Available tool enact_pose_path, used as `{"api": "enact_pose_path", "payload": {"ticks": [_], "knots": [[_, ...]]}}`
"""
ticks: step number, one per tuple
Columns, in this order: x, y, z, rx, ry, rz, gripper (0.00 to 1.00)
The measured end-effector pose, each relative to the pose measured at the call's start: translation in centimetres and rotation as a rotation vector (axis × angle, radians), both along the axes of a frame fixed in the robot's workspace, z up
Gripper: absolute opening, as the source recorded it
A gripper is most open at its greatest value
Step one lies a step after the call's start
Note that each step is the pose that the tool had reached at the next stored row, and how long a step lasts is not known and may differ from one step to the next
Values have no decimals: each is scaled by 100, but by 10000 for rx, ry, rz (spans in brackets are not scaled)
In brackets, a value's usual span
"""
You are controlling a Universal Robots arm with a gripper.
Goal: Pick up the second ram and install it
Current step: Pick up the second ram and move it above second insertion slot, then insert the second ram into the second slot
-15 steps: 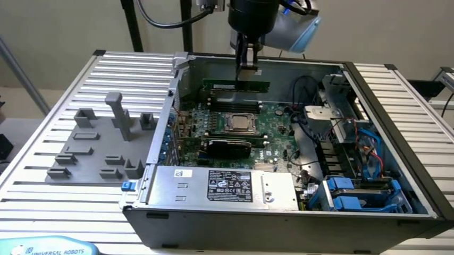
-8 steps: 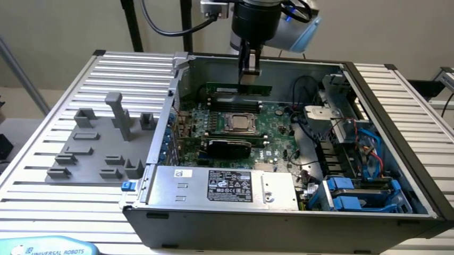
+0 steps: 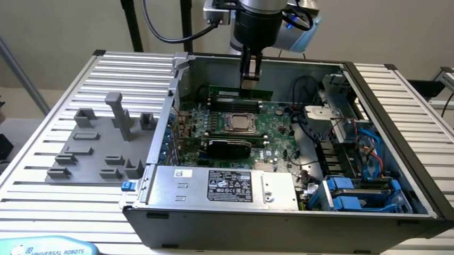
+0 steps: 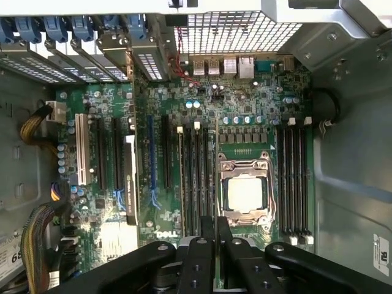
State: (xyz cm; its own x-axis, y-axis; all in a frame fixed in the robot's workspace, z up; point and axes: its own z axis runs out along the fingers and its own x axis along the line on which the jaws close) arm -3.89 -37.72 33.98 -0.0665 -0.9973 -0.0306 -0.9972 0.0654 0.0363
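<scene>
The second ram [image 3: 237,93], a long dark-green stick, hangs level over the far slots of the motherboard [image 3: 273,130] inside the open computer case. My gripper [image 3: 248,84] comes straight down from above and is shut on the stick's top edge near its middle. In the wrist view the black fingers [image 4: 207,236] pinch the second ram [image 4: 215,171], which shows edge-on as a thin line. It runs along the black memory slots [image 4: 196,184], beside the CPU socket [image 4: 245,193]. Whether the stick touches a slot I cannot tell.
A grey fixture plate [image 3: 78,164] with upright blocks lies on the slatted table at the exterior view's left. The case holds a silver power supply [image 3: 220,186] in front, blue drive bays [image 3: 354,194] with cables at the right, and more slots [image 4: 294,177] past the socket.
</scene>
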Motion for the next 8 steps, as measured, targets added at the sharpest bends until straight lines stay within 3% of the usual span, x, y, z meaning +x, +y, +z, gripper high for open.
{"api": "enact_pose_path", "payload": {"ticks": [8], "knots": [[0,0,-1,3,-2,-1,14]]}}
